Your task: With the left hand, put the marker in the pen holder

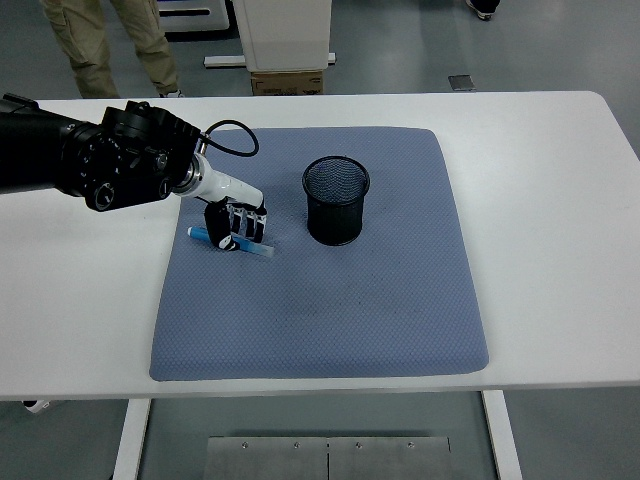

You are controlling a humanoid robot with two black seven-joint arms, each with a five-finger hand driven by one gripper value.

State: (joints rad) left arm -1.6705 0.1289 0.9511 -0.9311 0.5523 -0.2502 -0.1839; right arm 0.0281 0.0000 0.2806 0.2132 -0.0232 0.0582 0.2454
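A blue marker [258, 249] lies slanted on the grey-blue mat [320, 300], its right end pointing down and right. My left hand [234, 225] is curled around the marker's middle, fingers closed on it, with the marker at or just above the mat. A black mesh pen holder [336, 199] stands upright on the mat, roughly a hand's width to the right of the hand. The black left arm [90, 160] reaches in from the left edge. No right arm shows.
The mat lies on a white table [560, 200]. A person's legs [100, 45] stand behind the table at the top left. A white pedestal with a cardboard box [285, 50] is at the top centre.
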